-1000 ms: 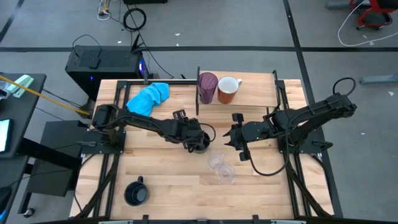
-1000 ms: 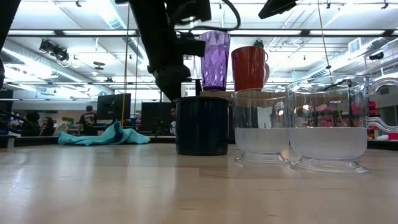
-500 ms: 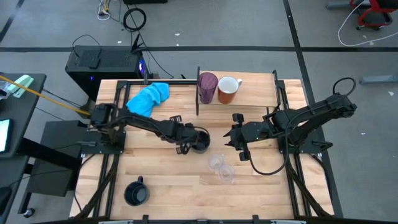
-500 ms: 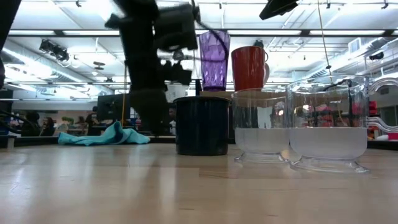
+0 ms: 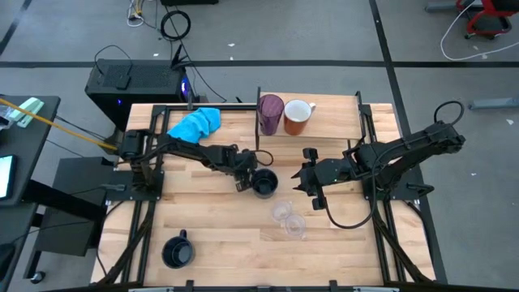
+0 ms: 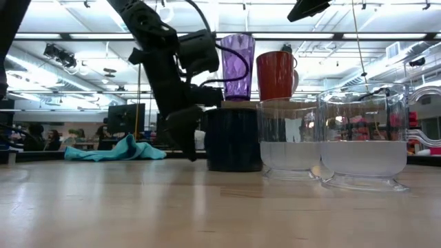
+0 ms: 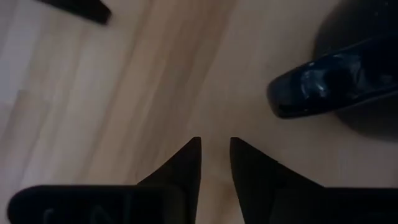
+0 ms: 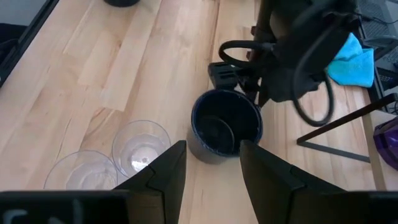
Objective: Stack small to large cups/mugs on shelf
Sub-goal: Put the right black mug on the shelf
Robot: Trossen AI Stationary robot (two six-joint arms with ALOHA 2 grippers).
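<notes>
Now the left gripper (image 5: 241,172) is hanging low over the tabletop (image 5: 211,227), jaws nearly closed on nothing, just beside the black mug (image 5: 264,183) and its handle (image 7: 329,81). Nearby the right gripper (image 5: 305,180) is waiting with released jaws, facing the same mug.

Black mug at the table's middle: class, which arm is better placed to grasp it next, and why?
Probably left. The left gripper sits right beside the black mug, at its handle; the right gripper waits farther off.
</notes>
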